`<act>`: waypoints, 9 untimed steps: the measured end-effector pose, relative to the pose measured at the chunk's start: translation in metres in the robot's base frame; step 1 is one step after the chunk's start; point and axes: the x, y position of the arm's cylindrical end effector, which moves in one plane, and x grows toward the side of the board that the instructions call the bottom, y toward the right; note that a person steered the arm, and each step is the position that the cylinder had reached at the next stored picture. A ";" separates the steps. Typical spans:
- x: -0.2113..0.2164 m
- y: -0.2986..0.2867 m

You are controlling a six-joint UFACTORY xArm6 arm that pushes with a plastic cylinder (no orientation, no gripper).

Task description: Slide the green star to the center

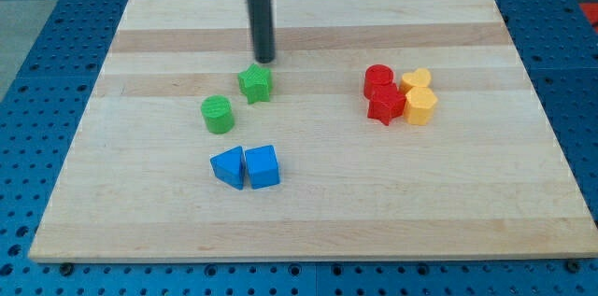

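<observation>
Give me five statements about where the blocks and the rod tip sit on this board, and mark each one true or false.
1. My tip is just above the green star in the view. True.
2. The green cylinder lies to the view's right of the green star. False: it lies below it and to the view's left.
3. The two blue blocks sit side by side. True.
4. The red blocks and yellow blocks are far apart. False: they form one tight cluster on the view's right.
5. The blue blocks are nearest the view's top. False: they are the lowest.
</observation>
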 end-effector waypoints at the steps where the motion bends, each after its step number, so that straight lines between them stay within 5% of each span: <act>1: 0.033 -0.022; 3: 0.114 0.017; 7: 0.014 0.022; 9: 0.044 0.066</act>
